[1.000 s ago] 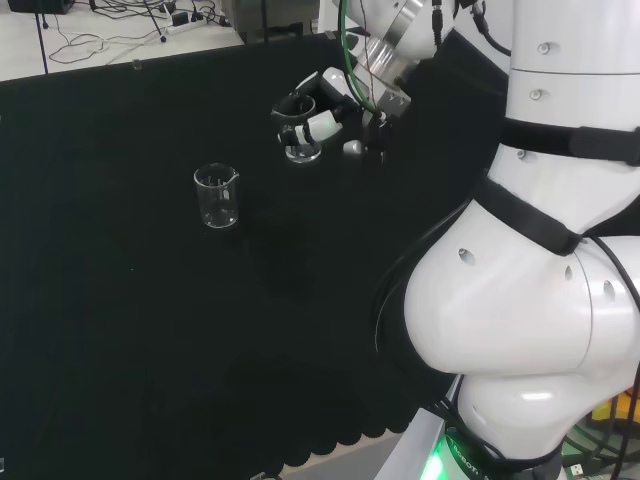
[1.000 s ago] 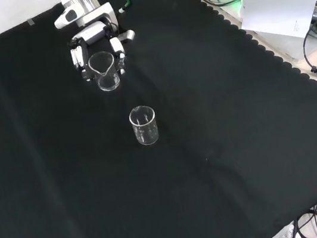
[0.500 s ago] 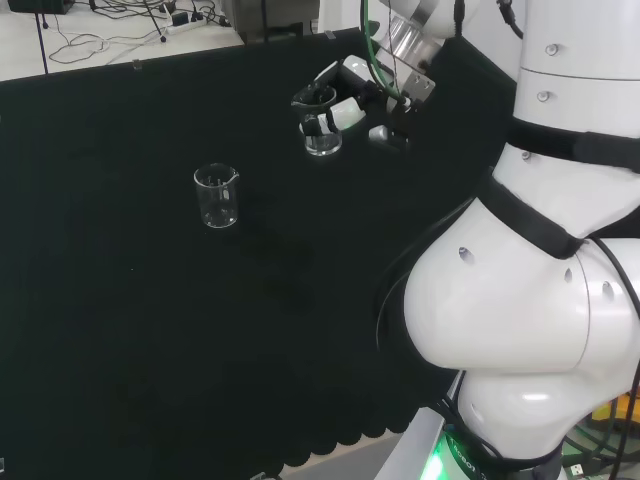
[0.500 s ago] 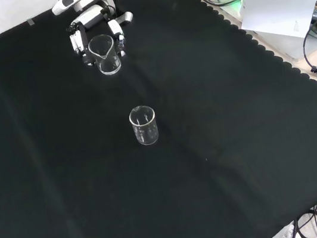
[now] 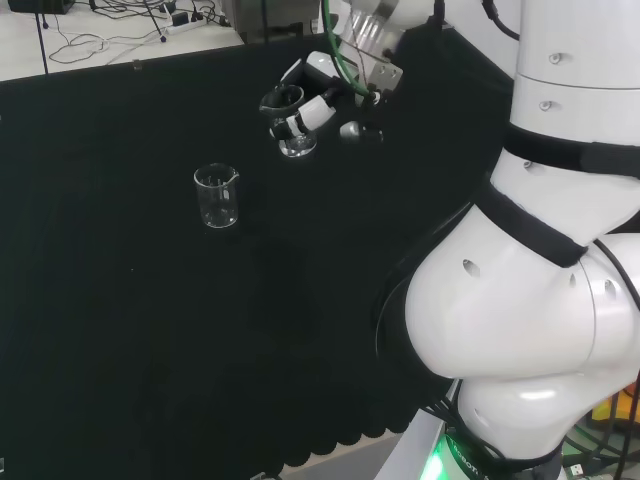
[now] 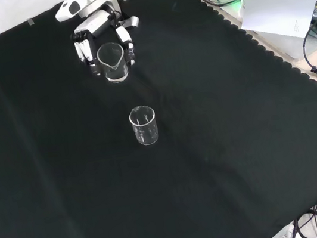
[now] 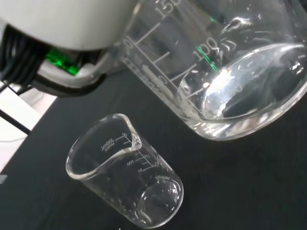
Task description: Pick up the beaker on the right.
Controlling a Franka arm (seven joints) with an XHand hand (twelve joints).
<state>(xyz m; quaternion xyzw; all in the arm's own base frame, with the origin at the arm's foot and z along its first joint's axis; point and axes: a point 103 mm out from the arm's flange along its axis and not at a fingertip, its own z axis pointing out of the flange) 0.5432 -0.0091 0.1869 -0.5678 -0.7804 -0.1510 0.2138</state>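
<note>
The arm (image 5: 530, 300) is built of big, rounded, glossy white links with black bands wrapped round the joints. Small round screw holes dot the white shells. At its base, near the right of the head view, a green light (image 5: 437, 462) glows. A green cable (image 5: 334, 55) runs with thin dark wires along the silver wrist ring. The hand (image 6: 95, 26) has a white palm shell and fingers (image 6: 123, 37) in white segments with black joints; their tips look dark, perhaps padded.
</note>
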